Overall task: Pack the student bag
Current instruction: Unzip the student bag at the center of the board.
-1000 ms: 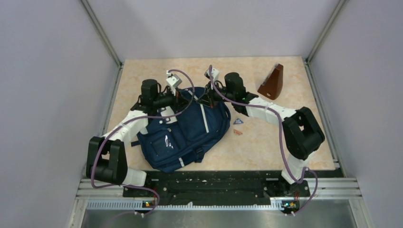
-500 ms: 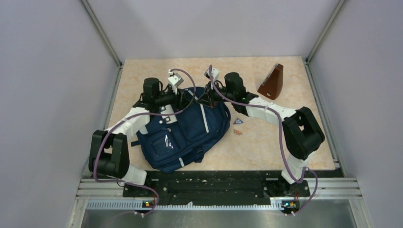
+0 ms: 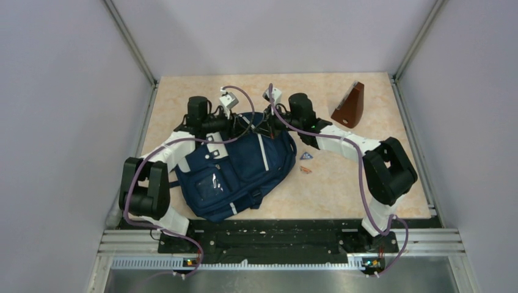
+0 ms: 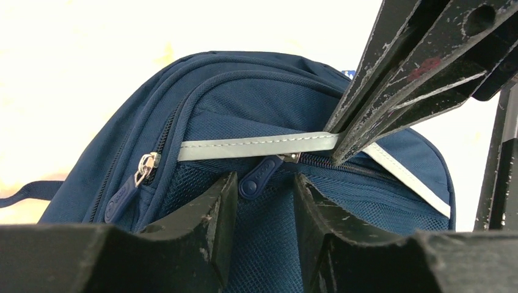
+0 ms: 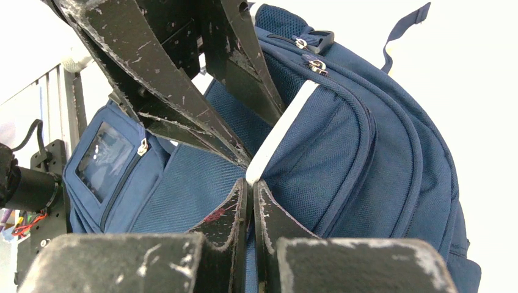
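Note:
The student bag (image 3: 238, 174), a navy backpack with light grey stripes, lies in the middle of the table with its top toward the far side. My left gripper (image 3: 242, 126) hovers open at the bag's top. In the left wrist view a navy zipper pull (image 4: 257, 177) lies just beyond the left gripper (image 4: 264, 186), in line with the gap and untouched by its fingers. My right gripper (image 5: 251, 186) is shut on the bag's grey stripe (image 5: 282, 131) and the fabric under it. The left wrist view shows that same right gripper (image 4: 338, 146) pinching the stripe.
A brown wedge-shaped object (image 3: 350, 106) stands at the far right of the table. Two small items, a bluish one (image 3: 306, 156) and an orange one (image 3: 305, 169), lie right of the bag. Grey walls enclose the table on three sides.
My left gripper has opened from shut and its arm has shifted slightly right along the bag's top. The right gripper and the bag have stayed in place.

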Controlling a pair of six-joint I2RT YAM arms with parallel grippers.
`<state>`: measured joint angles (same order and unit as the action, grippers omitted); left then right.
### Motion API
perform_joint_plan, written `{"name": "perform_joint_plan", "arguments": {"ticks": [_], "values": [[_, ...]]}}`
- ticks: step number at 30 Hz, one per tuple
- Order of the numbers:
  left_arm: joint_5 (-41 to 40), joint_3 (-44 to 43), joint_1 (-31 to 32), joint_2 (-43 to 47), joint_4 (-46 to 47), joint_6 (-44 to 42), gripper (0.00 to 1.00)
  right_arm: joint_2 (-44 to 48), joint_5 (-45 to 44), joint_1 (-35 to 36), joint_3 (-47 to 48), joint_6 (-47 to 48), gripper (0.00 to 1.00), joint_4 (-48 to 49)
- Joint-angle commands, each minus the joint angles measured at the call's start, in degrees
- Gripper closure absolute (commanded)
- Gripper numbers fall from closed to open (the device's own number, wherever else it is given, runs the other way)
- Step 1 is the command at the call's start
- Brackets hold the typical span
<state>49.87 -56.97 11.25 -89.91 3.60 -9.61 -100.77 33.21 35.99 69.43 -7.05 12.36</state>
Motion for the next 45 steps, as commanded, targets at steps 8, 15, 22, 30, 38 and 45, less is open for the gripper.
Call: {"name": "perform_joint_plan", "arguments": {"ticks": [8, 15, 22, 30, 38, 45], "values": [[0.01, -0.62, 1.05, -0.53, -0.18, -1.07, 0.85, 2.17, 2.02, 0.05, 3.55, 0.93, 1.0, 5.71], [-2.73, 2.86, 2.64, 3.03, 1.95, 0.79, 1.0, 2.15, 0.4, 0.05, 2.95, 1.14, 1.0, 6.13], [-5.84, 8.78, 4.23, 8.6, 5.52, 3.66, 1.0, 2.0, -4.45, 0.05, 2.8, 0.64, 1.0, 6.4], [-12.52, 10.79, 9.6, 11.2, 2.53, 2.43, 1.0, 1.62, -5.97, 0.05, 2.73, -0.2, 1.0, 7.28], [-17.2, 13.8, 13.66, 14.81, 2.38, 2.92, 1.0, 1.99, -8.39, 0.05, 1.73, -1.24, 1.0, 8.85], [-18.89, 15.54, 17.17, 16.19, 1.33, 2.99, 1.0, 2.43, -9.47, 0.04, 0.86, -1.71, 1.0, 9.69]]}}
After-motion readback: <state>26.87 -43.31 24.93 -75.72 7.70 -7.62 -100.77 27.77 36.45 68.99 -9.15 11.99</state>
